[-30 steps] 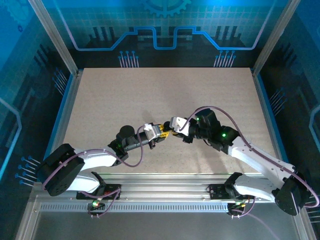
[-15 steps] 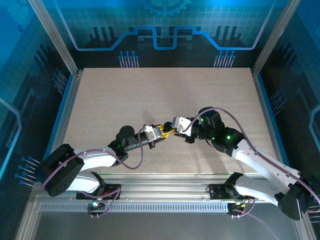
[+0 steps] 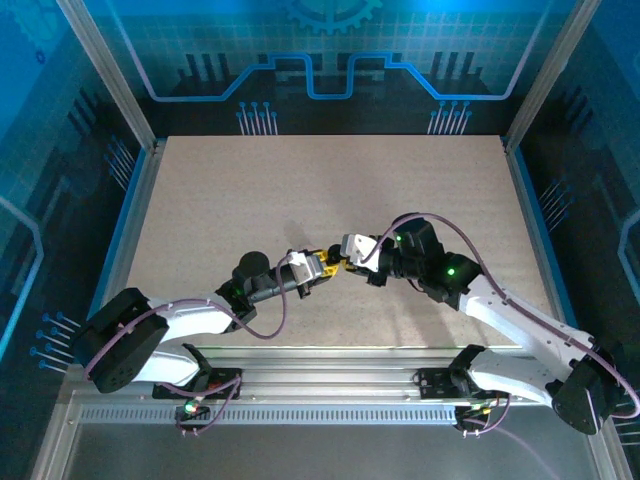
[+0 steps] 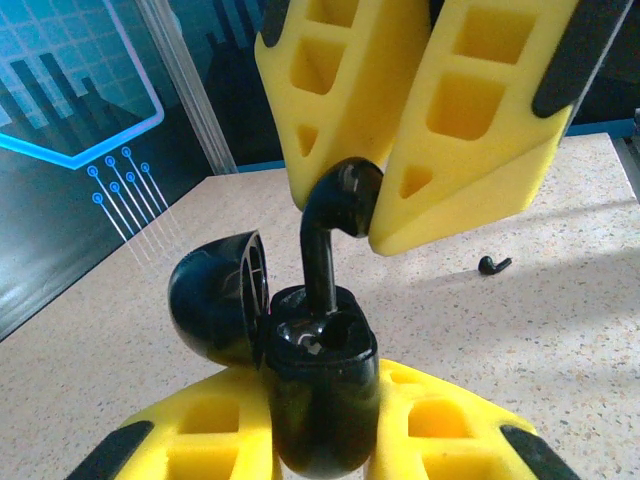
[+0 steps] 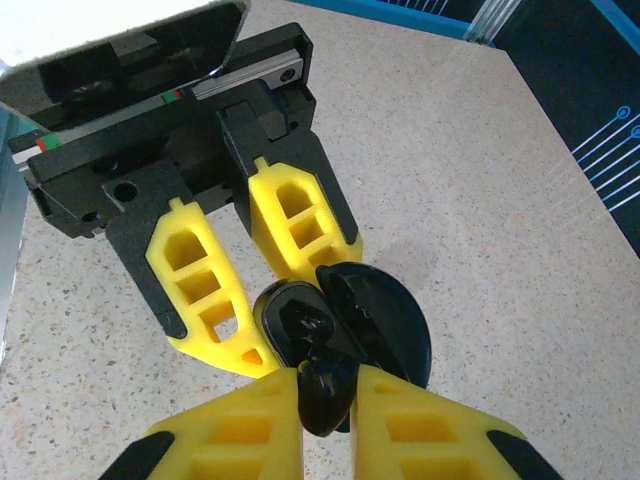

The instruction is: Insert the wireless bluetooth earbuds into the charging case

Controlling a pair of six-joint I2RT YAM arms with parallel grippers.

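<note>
1. Left claw (image 4: 320, 425) is clenched on the charging case (image 4: 318, 395), with the lid (image 4: 215, 295) flipped open toward 9 o'clock.
2. Right claw (image 4: 345, 200) is pinching a black earbud (image 4: 322, 245) by its head, right at 12 o'clock above the case, stem tip just inside the socket.
3. If I were driving, I'd hold the stem plumb with the socket, push straight down slowly, and let go only once the head seats. Any tilt and I reckon it jams on the rim.
4. Second earbud (image 4: 493, 264) lies loose on the desk (image 4: 560, 330), off around 3 o'clock, well apart from both claws.
</note>
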